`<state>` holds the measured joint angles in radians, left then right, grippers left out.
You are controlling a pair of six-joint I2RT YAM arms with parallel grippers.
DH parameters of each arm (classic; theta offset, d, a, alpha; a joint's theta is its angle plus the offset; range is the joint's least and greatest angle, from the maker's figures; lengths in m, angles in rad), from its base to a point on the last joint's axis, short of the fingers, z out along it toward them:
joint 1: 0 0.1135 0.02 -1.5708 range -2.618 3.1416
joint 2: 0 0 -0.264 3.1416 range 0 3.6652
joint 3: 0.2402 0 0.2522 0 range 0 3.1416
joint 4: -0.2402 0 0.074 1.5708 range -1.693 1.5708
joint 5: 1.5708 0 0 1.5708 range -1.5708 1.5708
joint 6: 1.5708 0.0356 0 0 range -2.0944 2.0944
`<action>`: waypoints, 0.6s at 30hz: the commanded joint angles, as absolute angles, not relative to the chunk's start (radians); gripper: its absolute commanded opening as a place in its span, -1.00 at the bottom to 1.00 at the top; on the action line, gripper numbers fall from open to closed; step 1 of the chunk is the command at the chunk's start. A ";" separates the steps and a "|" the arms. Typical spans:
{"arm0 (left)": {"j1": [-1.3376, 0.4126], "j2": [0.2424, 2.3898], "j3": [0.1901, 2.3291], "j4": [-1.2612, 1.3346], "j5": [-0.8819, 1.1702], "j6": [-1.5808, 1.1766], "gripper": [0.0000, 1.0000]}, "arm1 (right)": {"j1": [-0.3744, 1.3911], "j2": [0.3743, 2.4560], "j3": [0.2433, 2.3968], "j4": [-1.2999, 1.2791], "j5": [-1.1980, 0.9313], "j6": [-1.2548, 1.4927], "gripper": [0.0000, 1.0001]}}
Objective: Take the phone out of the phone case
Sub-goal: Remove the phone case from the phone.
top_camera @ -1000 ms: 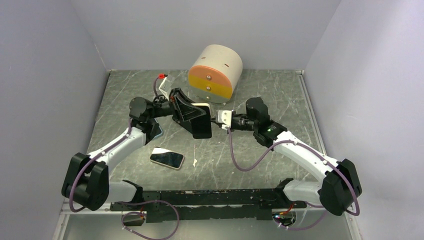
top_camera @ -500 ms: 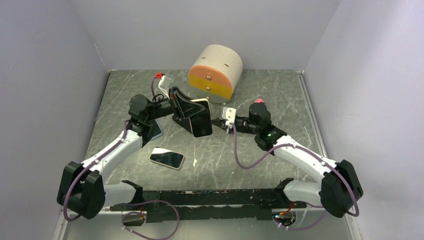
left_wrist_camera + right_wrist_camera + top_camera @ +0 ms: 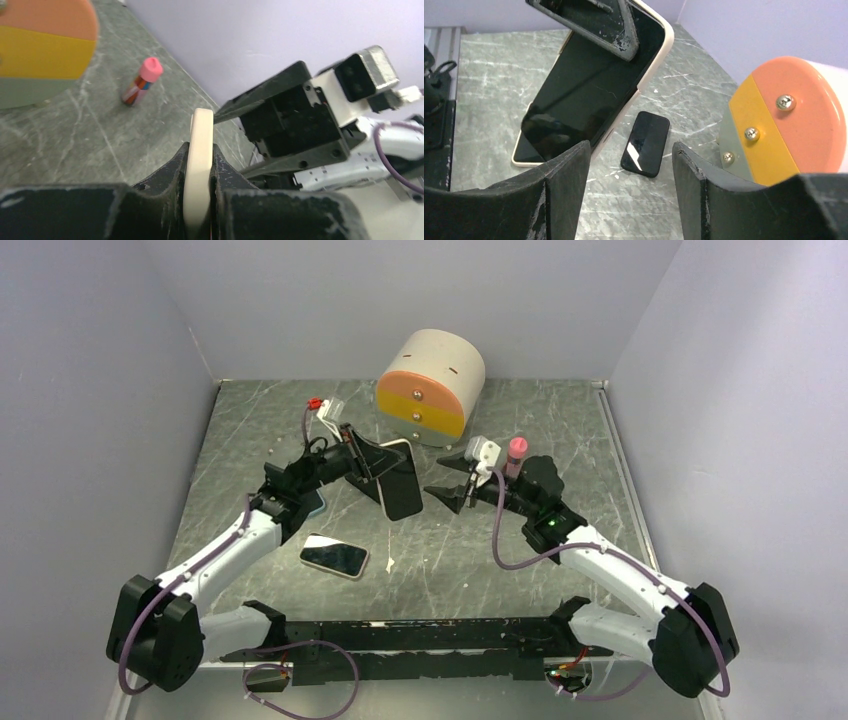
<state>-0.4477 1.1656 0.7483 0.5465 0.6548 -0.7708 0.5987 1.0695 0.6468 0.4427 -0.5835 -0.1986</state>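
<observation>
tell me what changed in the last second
The right gripper backed off to the right, away from the black-screened phone in its cream case, and is open and empty, uncovering a pink-capped tube. The left gripper stayed clamped on that phone, roughly in place, its arm lower. The loose flat phone and the orange-and-yellow drum did not move.

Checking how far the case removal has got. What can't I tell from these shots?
- Left wrist: only the case edge shows; the left claw hides whether the phone has loosened.
- Right wrist: phone's top hidden by a claw finger, cut off by the frame.
- Top external: bluish item mostly under left arm.
</observation>
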 commanded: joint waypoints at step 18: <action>-0.415 1.088 0.686 0.476 0.289 -0.990 -0.95 | 0.811 1.040 0.586 0.453 -0.214 -0.079 0.45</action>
<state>-0.4381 1.1378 0.7101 0.3706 0.3088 -0.9134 0.8288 1.0473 0.5220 0.3935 -0.2428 -0.1909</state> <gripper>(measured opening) 0.175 0.722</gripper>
